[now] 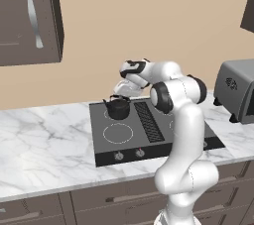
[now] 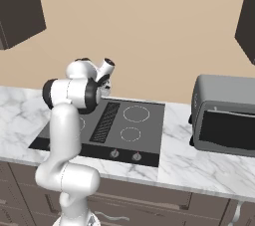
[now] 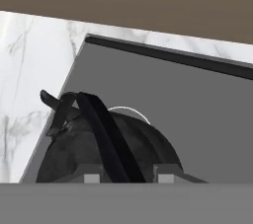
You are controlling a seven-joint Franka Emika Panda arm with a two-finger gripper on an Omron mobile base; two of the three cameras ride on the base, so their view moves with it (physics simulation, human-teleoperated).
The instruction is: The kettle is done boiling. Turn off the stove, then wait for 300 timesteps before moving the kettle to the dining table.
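Kettle (image 1: pixel 119 108) sits on the stove's (image 1: pixel 158 144) rear-left ring, centre-left of frame; in my hand view, gripper (image 3: pixel 123 174) fingertips (image 3: pixel 91 176) spread either side of its arched handle (image 3: pixel 101 134), contact unclear.

Ahead of me a plain beige wall (image 1: pixel 149 16) rises behind the white marble worktop (image 1: pixel 44 140). Dark brown upper cabinets (image 1: pixel 30 16) hang at both sides, one with a long silver handle (image 1: pixel 32 13). A grey toaster oven (image 2: pixel 224 118) sits to my right, above brown drawer fronts (image 1: pixel 114 199).
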